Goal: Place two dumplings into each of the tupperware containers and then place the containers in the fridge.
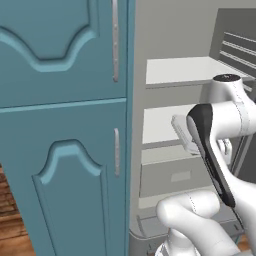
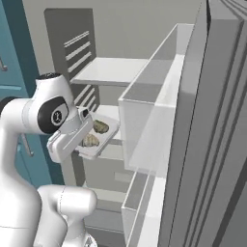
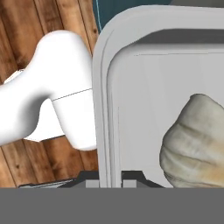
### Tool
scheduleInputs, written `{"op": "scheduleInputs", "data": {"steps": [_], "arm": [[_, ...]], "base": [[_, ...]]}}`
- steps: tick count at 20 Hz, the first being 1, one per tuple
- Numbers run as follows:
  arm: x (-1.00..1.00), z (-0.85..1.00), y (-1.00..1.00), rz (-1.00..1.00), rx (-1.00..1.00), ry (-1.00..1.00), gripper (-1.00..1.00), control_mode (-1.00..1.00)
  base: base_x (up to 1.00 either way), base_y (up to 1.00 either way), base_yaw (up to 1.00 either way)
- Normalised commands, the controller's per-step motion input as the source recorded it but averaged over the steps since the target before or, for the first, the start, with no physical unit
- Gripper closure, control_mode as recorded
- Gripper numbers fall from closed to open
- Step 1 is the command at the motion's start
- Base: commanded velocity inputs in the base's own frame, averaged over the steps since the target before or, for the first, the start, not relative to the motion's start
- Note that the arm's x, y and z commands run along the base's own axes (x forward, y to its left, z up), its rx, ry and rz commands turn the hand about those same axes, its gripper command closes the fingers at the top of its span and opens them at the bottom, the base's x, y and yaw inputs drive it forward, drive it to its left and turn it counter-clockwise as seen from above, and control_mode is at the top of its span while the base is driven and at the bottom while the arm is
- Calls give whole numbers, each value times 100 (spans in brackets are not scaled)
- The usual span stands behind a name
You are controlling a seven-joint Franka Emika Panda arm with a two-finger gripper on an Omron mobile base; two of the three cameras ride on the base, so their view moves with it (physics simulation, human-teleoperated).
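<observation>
My gripper point(image 3: 109, 181) is shut on the rim of the whitish square tupperware container point(image 3: 103, 87), its two tips pinching the near edge. One beige crimped dumpling point(image 3: 197, 144) lies inside, close to the tips. In the right base view the container point(image 2: 110, 134) holds two dumplings point(image 2: 100, 126) point(image 2: 89, 140) and hangs level at the open fridge point(image 2: 111, 70), at the height of the middle shelf point(image 1: 160, 125). I cannot tell whether it touches that shelf. The container's edge point(image 1: 181, 131) peeks out behind my arm in the left base view. The pale blue container is out of view.
The fridge door point(image 2: 212, 144) stands open on the right, and its clear door bin point(image 2: 149, 120) reaches close to the container. Teal panelled cabinets point(image 1: 60, 125) stand to the left of the fridge. Drawers point(image 1: 170, 177) sit below the shelves. Wooden floor point(image 3: 52, 22) lies beneath.
</observation>
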Motion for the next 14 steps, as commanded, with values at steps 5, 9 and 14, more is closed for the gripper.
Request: {"op": "scheduleInputs", "data": {"steps": [5, 9, 14], "arm": [[0, 0, 0, 0, 0, 0, 100, 100], [0, 0, 0, 0, 0, 0, 100, 100], [0, 0, 0, 0, 0, 0, 100, 100]], "base": [[0, -8, 0], [2, -38, 0], [7, -22, 0]]}}
